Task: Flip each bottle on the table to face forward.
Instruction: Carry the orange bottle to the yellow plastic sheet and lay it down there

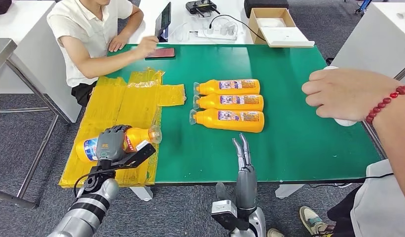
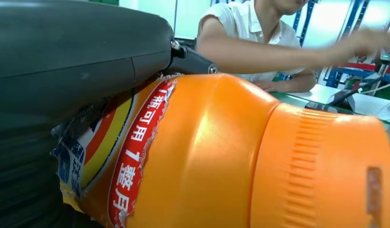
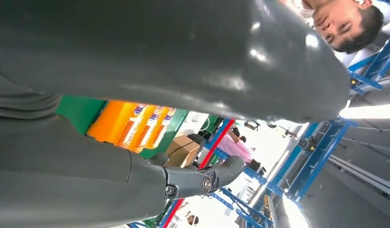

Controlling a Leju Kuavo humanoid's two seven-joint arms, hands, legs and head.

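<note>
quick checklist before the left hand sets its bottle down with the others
1. Grip: left hand wraps the orange bottle at its label. ok
2. Label facing forward: torn label shows in the left wrist view, final facing cannot tell.
3. Landing spot: three bottles lie in a row on the green table; bare green in front of them. ok
4. Right hand near that spot, fingers straight, holding nothing. not ok
5. A person's fist over the table's right edge. not ok

Lab: blue racking (image 3: pixel 326 156), cardboard box (image 1: pixel 272 19), grey carpet (image 1: pixel 22 143)
</note>
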